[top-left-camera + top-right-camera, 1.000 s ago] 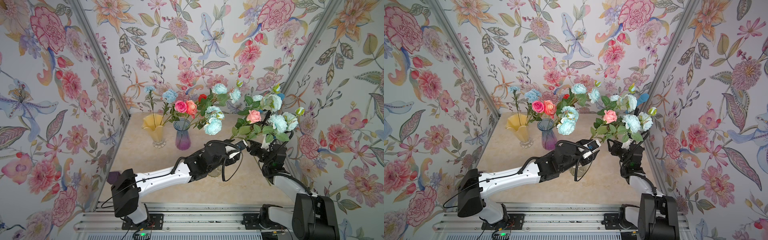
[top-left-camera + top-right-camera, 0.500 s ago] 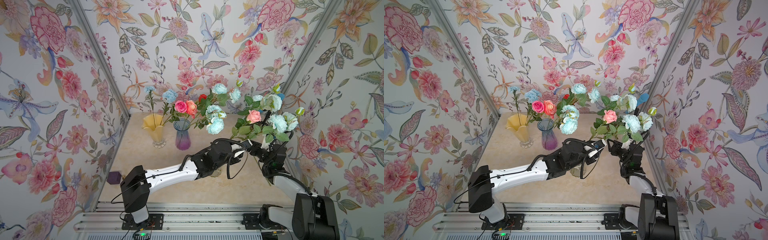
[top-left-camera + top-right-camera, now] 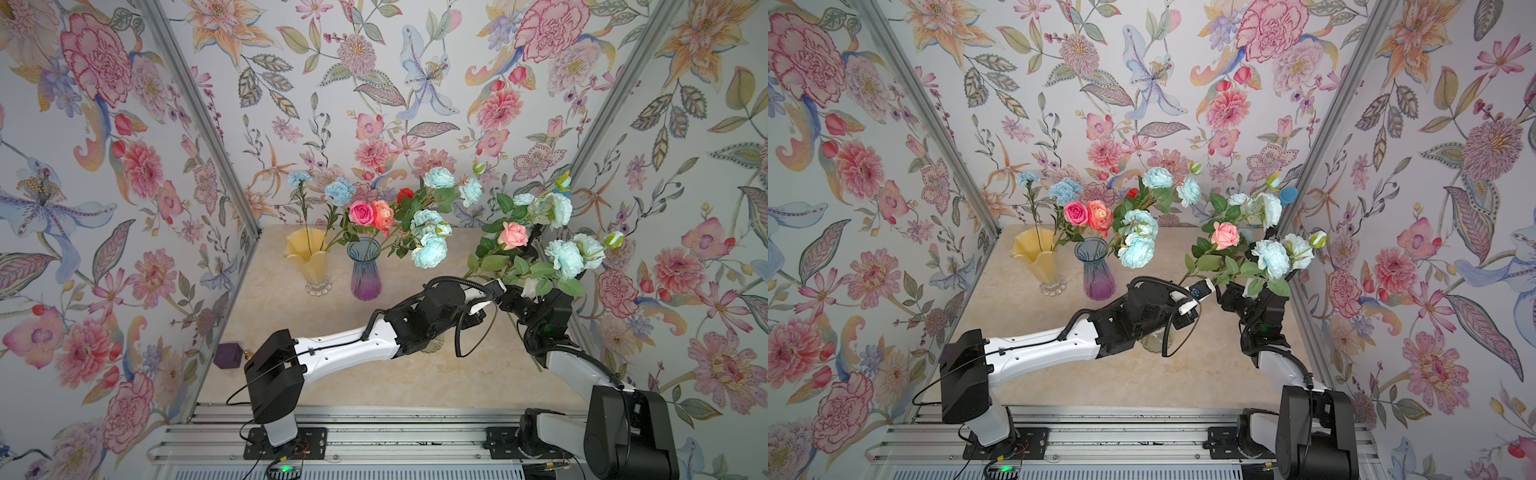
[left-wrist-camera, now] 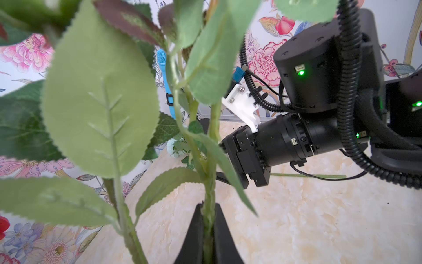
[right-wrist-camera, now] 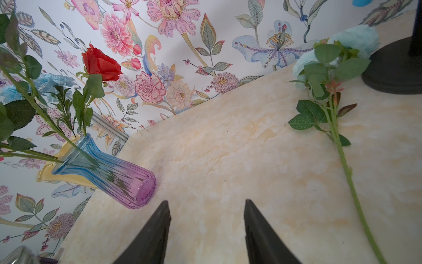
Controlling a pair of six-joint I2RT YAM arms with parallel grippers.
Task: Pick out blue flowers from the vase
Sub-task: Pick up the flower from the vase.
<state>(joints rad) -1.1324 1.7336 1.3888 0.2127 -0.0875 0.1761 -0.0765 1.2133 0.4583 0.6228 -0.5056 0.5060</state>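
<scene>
Left wrist view: the left gripper [image 4: 209,204] is seen with both black fingers pressed together on a leafy green stem [image 4: 209,189], which runs upright between them. The bloom topping it is hidden by leaves there. In both top views the left arm is stretched across the table [image 3: 415,382] to the right side. Its tip lies under a leafy spray carrying pale aqua blooms [image 3: 565,257] and a pink rose [image 3: 513,235], close beside the right arm.

Right wrist view: the right gripper [image 5: 205,202] is held over the table with its jaws apart, and nothing lies between them. One aqua spray [image 5: 338,137] is laid flat on the table, its blooms beside a black round base [image 5: 392,68].

Other blue flowers noted:
- An aqua cluster [image 3: 430,249] leans out to the right above the blue-purple vase [image 3: 365,270].
- The sky-blue carnations [image 3: 340,192] stand at back left, one thin stem set in the yellow vase [image 3: 307,257].

A red rose [image 5: 100,62] is set in the blue-purple vase.
</scene>
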